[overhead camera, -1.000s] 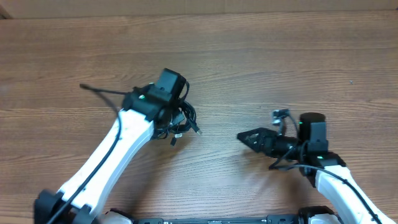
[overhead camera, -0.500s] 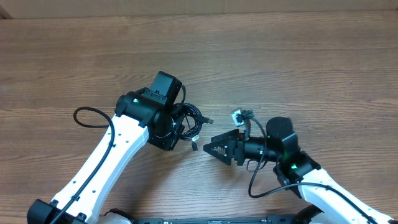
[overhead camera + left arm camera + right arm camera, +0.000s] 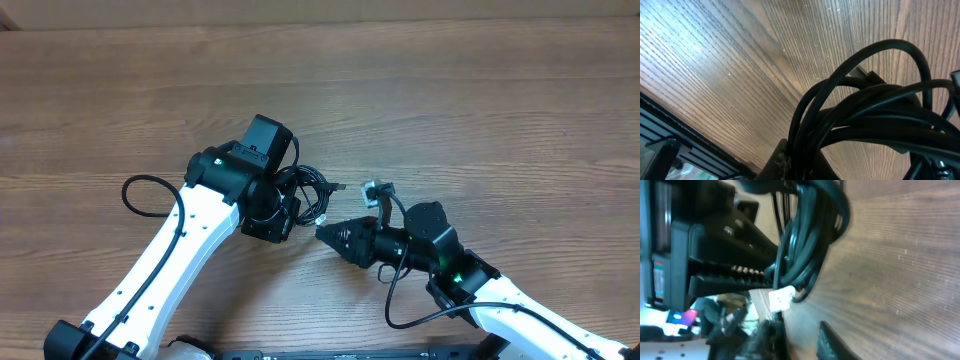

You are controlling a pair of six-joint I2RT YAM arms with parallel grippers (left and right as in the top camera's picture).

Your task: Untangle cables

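black cables (image 3: 312,185), seemingly whitish plug end (image 3: 781,298), brown streaky wood-grain table (image 3: 480,90)

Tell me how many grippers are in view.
2. The left gripper grips the cable bundle at the middle of the table; the right gripper, jaws apart, points at that bundle from its right. Neither is hidden.
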